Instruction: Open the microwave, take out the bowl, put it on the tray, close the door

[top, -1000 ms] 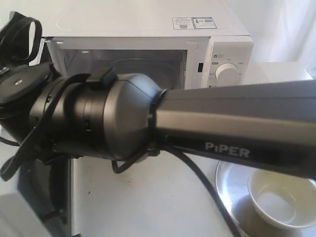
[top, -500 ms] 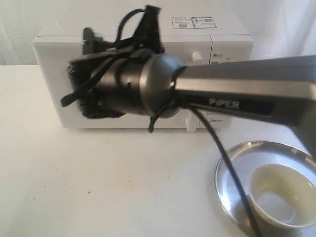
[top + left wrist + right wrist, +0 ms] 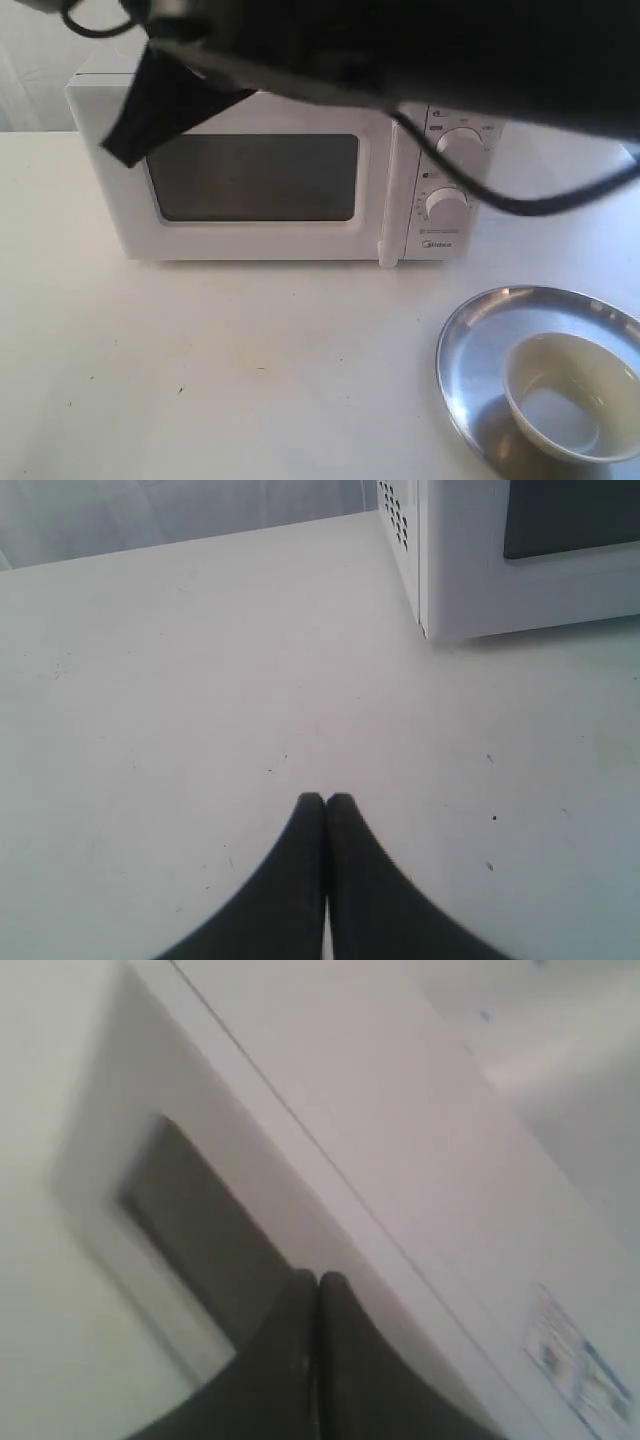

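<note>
- Since the frame half a second earlier, my right arm (image 3: 400,50) has lifted from across the front of the microwave (image 3: 440,170) to the upper edge of the exterior view. The door (image 3: 255,178), open one second ago, now sits flush and closed.
- Count: one microwave with two dials (image 3: 462,141), one door with one vertical handle (image 3: 386,200), one tray (image 3: 480,340), one bowl (image 3: 570,400), two grippers.
- Bowl: upright inside the tray, on the table (image 3: 250,360), in front of the microwave and to its right. Neither has shifted.
- Exterior view only: tray, bowl, dials and handle. My left gripper can't be made out.
- Left wrist view only: my left gripper (image 3: 326,802), fingertips pressed together on nothing, over bare table near a corner of the microwave.
- Right wrist view: my right gripper (image 3: 318,1280), likewise clenched and empty, above the microwave's top edge and dark window; a sticker (image 3: 575,1370) lies on the top.
</note>
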`<state>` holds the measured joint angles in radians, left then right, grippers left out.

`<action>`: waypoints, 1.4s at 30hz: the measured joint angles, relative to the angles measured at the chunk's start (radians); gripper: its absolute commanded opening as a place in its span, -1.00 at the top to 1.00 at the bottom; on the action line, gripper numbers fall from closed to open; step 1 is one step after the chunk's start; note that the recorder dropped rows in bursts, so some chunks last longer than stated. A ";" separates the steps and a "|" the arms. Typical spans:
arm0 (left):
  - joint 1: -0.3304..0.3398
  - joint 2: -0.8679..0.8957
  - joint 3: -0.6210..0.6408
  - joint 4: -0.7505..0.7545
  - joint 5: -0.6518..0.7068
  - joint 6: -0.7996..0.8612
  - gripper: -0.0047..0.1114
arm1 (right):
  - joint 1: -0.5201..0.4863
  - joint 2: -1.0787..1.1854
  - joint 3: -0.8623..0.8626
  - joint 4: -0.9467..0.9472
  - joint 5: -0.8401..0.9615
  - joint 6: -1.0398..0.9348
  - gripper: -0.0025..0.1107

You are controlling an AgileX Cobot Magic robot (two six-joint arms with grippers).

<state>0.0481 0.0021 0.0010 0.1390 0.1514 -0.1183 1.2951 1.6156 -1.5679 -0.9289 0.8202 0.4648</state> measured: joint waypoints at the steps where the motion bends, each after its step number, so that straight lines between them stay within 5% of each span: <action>1: 0.000 0.000 0.000 0.000 0.000 0.000 0.92 | 0.014 -0.046 0.027 0.060 -0.055 -0.022 0.96; 11: 0.000 0.000 0.000 0.000 0.000 0.000 0.92 | 0.052 -0.537 0.463 0.396 -0.453 -0.113 0.96; 17: 0.000 0.000 0.000 0.000 0.000 0.000 0.92 | 0.052 -0.772 0.686 0.401 -0.449 -0.057 0.96; 25: 0.000 0.000 0.000 0.000 0.000 0.000 0.92 | 0.052 -0.968 0.738 0.418 -0.306 -0.001 0.96; 31: 0.000 0.000 0.000 0.000 -0.002 0.000 0.92 | 0.052 -1.036 0.848 0.140 -0.283 0.229 0.96; 36: 0.000 0.000 0.000 0.000 -0.002 0.000 0.92 | -0.088 -1.170 1.057 -0.203 -0.350 0.619 0.96; 42: 0.000 0.000 0.000 0.000 -0.002 0.000 0.92 | -0.406 -1.413 1.275 -0.309 -0.506 0.753 0.96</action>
<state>0.0481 0.0021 0.0010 0.1390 0.1495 -0.1183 0.8894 0.2030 -0.2930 -1.2378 0.3143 1.2181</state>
